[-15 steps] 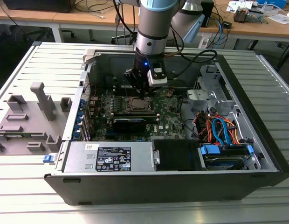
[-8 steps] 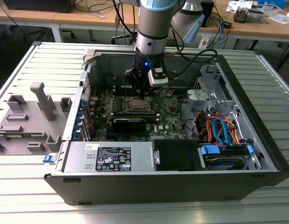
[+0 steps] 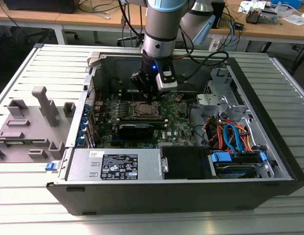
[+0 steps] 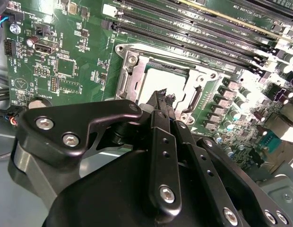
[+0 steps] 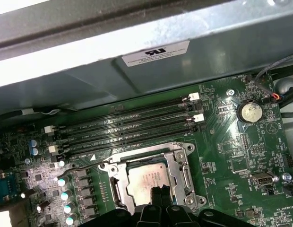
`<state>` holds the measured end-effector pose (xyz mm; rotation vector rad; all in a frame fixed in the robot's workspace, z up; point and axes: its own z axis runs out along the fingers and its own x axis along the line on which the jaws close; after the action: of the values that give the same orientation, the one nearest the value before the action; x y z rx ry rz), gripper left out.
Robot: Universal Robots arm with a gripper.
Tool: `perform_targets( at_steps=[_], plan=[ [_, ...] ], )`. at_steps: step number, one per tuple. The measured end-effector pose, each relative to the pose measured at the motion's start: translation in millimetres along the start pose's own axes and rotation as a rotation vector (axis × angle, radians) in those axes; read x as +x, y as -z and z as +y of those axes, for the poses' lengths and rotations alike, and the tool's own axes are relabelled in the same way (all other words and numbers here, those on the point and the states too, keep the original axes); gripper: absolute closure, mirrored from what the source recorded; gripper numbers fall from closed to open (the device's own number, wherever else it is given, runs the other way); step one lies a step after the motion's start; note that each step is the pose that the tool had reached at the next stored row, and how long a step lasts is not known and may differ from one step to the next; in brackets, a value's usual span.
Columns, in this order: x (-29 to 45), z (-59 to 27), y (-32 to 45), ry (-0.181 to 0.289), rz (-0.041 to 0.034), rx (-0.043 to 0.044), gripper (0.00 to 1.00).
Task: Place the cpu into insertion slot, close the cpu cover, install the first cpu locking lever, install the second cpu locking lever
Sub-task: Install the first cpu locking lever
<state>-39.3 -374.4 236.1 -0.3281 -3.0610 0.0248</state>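
Gripper [image 4: 161, 97] above cpu [image 5: 149, 182], green circuit board [image 5: 231, 142].

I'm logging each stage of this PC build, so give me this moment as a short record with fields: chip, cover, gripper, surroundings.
chip: the cpu sits in the insertion slot on the green circuit board
cover: the cpu cover lies closed, framing the chip
gripper: the gripper is shut and empty, its tip right over the chip's edge
levers: a thin wire lever stands beside the socket; whether it is latched cannot be told
surroundings: long black memory slots run alongside the socket inside the open computer case
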Motion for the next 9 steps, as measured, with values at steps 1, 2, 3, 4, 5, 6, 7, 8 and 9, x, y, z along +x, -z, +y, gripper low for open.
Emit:
perform_targets(
  at_steps=[1,2,3,4,5,6,7,8,9],
  plan=[
    [0.0,0.0,0.0,0.002,0.0000,0.0001,0.89],
    [0.0,0.0,0.0,0.005,-0.0001,0.0003,0.89],
    [0.0,0.0,0.0,0.007,-0.0002,0.0004,0.89],
    [0.0,0.0,0.0,0.009,-0.0002,0.0005,0.89],
    [0.0,0.0,0.0,0.011,-0.0002,0.0007,0.89],
    [0.0,0.0,0.0,0.014,-0.0003,0.0008,0.89],
    [0.0,0.0,0.0,0.016,-0.0004,0.0010,0.89],
    [0.0,0.0,0.0,0.019,-0.0005,0.0012,0.89],
    [0.0,0.0,0.0,0.021,-0.0005,0.0013,0.89]
  ],
)
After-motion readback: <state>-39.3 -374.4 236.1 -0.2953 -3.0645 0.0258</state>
